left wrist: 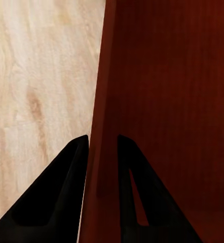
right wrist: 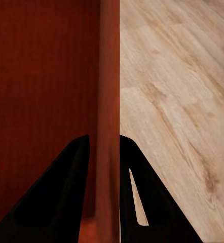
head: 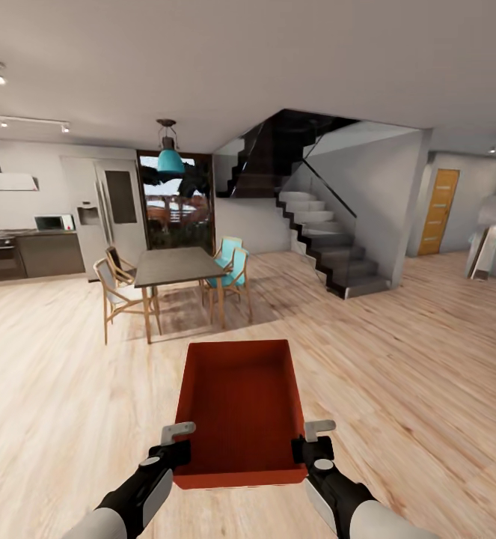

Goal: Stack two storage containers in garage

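Note:
One orange-red storage container (head: pixel 240 408), open-topped and empty, is held level in front of me above the light wood-plank floor. My left gripper (head: pixel 179 443) is shut on its left wall near the close corner, and my right gripper (head: pixel 307 440) is shut on its right wall. In the left wrist view the thin red wall (left wrist: pixel 99 152) runs between the two black fingers (left wrist: pixel 56 197). The right wrist view has the other wall (right wrist: pixel 108 126) clamped between its fingers (right wrist: pixel 61 192).
Ahead on the left stands a dark dining table (head: pixel 174 266) with wooden and teal chairs. A staircase (head: pixel 322 239) rises at centre right, with an orange door (head: pixel 436 211) beyond it. Kitchen cabinets (head: pixel 31 251) line the far left wall. Open plank floor lies on the right.

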You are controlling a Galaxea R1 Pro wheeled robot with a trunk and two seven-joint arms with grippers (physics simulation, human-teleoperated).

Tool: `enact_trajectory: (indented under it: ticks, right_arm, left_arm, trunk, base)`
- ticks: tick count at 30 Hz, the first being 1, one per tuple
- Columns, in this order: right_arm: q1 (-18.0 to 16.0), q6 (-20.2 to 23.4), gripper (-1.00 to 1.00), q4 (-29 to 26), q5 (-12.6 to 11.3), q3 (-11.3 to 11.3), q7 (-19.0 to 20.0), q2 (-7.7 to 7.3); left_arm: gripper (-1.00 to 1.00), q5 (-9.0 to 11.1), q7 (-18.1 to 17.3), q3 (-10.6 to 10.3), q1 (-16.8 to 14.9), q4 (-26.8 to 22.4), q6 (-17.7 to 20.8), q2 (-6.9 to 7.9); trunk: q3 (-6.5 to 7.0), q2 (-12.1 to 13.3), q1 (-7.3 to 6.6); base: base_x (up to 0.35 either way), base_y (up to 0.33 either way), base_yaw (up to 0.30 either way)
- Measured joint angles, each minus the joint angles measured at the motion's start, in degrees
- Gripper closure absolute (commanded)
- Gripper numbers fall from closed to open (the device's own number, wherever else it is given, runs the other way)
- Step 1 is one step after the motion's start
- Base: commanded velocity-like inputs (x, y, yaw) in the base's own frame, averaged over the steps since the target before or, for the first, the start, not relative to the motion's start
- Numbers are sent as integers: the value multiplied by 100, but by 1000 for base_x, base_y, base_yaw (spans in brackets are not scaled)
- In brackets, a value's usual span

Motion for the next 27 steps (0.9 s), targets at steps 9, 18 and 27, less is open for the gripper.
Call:
enact_trajectory:
  ticks: [9, 18, 27]
  right_arm:
    - [0, 0, 100, 0, 0, -1, 0, 0]
    - [0, 0, 100, 0, 0, 0, 0, 0]
    - [0, 0, 100, 0, 0, 0, 0, 0]
  left_arm:
    - [100, -1, 0, 0, 0, -1, 0, 0]
    - [100, 0, 0, 0, 0, 0, 0, 0]
    - [100, 1, -1, -1, 0, 0, 0, 0]
  trunk:
    - [0, 0, 0]
    - [0, 0, 0]
    - [0, 0, 0]
  base:
    - [323, 0, -286]
    - [323, 0, -286]
    - [323, 0, -286]
